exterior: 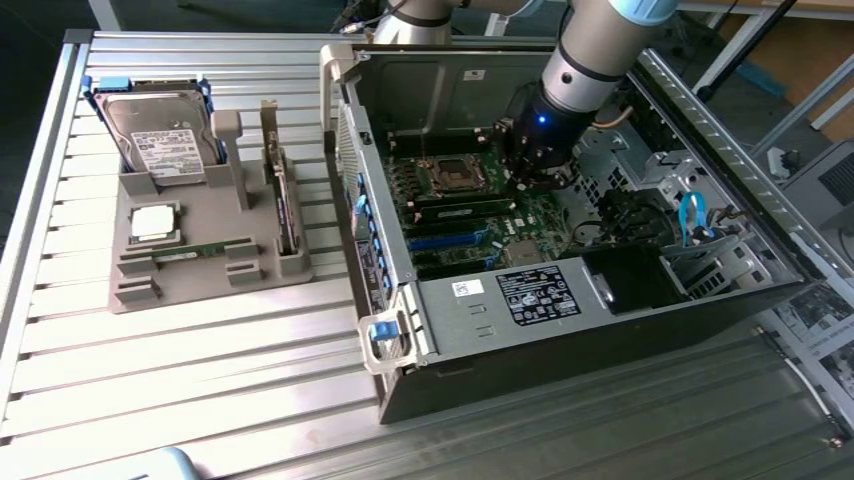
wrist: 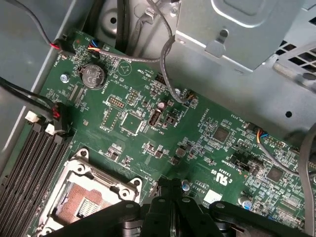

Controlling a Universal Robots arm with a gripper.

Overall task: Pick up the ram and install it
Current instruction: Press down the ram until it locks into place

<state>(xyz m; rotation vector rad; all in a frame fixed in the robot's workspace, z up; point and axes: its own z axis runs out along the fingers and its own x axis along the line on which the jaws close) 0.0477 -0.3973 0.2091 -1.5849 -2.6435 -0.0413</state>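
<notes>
Ram [exterior: 284, 205] sits upright on edge in the grey holder [exterior: 200, 275] on the bench [exterior: 174, 370], well apart from me. My claw [wrist: 170, 195] is pinched shut on nothing, hanging inside the open PC case [exterior: 534, 330] over the motherboard [wrist: 148, 123], beside the empty CPU socket [wrist: 86, 195].

My fingers [wrist: 170, 197] sit pressed together over the green motherboard [wrist: 197, 143], just beside the empty processor socket [wrist: 86, 197] and black memory slots [wrist: 29, 168].

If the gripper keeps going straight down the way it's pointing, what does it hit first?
Probably the green motherboard: the shut gripper points at it inside the open computer case, just beside the empty CPU socket. How far above the board it sits is unclear.
</notes>
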